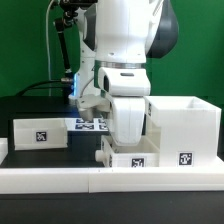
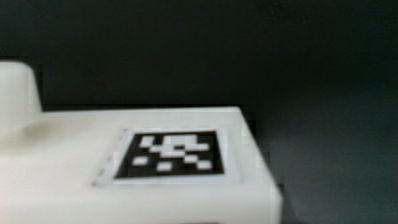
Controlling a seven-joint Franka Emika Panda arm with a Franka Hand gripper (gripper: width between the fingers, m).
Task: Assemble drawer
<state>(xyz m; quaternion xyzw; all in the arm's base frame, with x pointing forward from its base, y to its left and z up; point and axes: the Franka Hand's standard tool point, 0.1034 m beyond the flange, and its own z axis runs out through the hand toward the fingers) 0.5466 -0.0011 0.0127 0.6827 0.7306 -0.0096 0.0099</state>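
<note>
Black desk (image 1: 30, 108) holds one big casing (image 1: 186, 125) and two trays: side tray (image 1: 40, 133), middle tray (image 1: 135, 158). I cannot tell if the one gripper (image 1: 106, 150) pinches.

Claw (image 1: 108, 150): tips masked by the white drawer's front; grip unreadable.
Flat white tagged marker board (image 1: 88, 124): half hidden behind the arm.
White plastic tagged drawer part (image 2: 178, 150): blurred, cropped by frame edge.
</note>
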